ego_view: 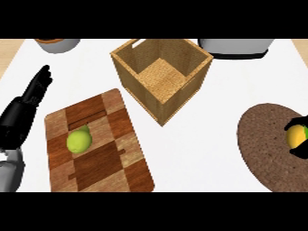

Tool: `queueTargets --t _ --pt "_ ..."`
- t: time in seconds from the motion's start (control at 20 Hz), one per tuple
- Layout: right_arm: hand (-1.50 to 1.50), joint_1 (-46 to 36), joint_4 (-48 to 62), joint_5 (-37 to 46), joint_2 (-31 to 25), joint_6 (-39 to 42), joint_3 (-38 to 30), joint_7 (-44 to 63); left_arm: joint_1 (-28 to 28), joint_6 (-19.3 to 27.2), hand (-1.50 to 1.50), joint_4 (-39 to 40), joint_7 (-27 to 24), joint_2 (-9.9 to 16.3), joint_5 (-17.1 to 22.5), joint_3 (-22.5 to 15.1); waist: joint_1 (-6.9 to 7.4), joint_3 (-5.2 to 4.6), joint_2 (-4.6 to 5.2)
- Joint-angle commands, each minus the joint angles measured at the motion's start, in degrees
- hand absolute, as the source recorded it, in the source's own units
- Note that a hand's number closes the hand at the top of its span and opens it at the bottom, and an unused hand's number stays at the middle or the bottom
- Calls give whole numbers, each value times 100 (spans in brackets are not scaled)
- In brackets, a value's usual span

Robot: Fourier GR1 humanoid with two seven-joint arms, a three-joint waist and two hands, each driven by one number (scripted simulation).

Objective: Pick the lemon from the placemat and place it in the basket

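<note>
Over on the round brown placemat [266,149] the right hand [306,142] is curled round the lemon [295,135], with yellow skin and a bit of green showing between the black fingers. The left hand [33,97] rests open at the desk's [203,135] left side, fingers straight.

The lemon looks small, light and stiff, with a waxy rind that could slip, so I reckon it is best gripped across its fat middle, fingers against thumb. The basket [161,74] stands well apart, up and to the left. A green pear [79,140] lies on the wooden board [96,144].
</note>
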Motion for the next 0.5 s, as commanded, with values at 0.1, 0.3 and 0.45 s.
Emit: queueTargets --t 0.1,0.3,0.45 --pt "150 -13 728 454 106 -686 137 -724 -130 -9 0 -278 388 -73 -113 -48 18 30 20" --pt "150 27 641 613 177 -869 241 -875 -149 -284 0 -114 196 154 142 272 7 28 15" --pt "150 -139 605 767 155 -1034 251 -902 -538 21 0 412 100 -147 -262 -11 -29 27 20"
